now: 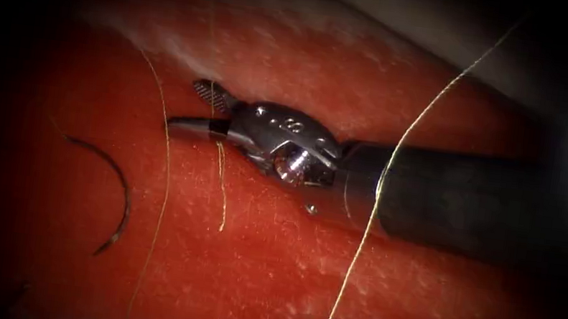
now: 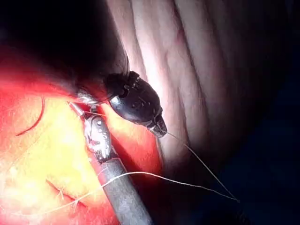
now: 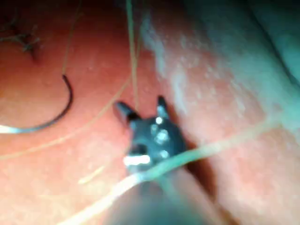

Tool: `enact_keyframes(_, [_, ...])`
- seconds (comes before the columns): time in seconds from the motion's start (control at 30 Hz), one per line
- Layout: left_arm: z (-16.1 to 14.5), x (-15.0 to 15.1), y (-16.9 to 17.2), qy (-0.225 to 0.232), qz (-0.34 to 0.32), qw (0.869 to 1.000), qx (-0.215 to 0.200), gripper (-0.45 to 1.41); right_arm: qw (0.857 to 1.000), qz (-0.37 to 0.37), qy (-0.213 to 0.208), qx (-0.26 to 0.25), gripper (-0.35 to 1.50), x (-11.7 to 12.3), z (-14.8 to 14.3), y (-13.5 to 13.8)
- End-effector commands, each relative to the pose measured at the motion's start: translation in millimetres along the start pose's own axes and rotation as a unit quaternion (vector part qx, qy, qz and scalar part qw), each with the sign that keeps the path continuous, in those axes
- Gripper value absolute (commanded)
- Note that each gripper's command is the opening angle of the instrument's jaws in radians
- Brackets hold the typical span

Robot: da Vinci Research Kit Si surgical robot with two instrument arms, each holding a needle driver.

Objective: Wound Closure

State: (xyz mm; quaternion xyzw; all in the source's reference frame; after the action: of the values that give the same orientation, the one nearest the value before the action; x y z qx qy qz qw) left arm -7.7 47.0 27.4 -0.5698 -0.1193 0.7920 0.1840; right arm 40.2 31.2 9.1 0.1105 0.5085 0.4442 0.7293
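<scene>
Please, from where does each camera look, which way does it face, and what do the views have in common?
Endoscope view: above and in front, facing the tissue; right tool, jaws open around thread.
Left wrist view: along the left shaft; left tool holds thread.
Right wrist view: along the right shaft at its open jaws.
Shared: needle lying free on tissue.

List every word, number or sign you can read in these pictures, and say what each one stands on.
One marking: small stamped characters on the metal wrist of the right tool, too small to read for certain.
Nothing readable on the tissue, the needle lying loose on it, or the thread.
The right tool's jaws are open around a strand of thread; the left tool holds thread.
</scene>
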Motion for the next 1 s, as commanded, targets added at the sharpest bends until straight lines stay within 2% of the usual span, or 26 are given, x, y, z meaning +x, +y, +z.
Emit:
enact_keyframes(0.03, [0.7,-0.3,-0.1,0.001,0.001,1.0,-0.001,-0.35,1.0,0.0,0.001,0.001,1.21,0.1,1.0,-0.2])
enact_keyframes(0.37, [0.7,-1.4,-1.2,0.001,0.004,1.0,-0.003,-0.35,0.999,-0.003,-0.007,0.034,1.21,0.4,0.5,-1.6])
enact_keyframes(0.47, [0.7,-2.1,-1.7,-0.001,0.006,1.0,0.002,-0.35,0.999,0.003,-0.005,0.032,1.21,1.5,0.2,-2.0])
enact_keyframes(1.0, [0.8,-0.4,-0.3,0.0,0.009,1.0,0.002,-0.35,1.0,-0.002,0.0,0.026,1.21,0.7,1.4,-1.5])
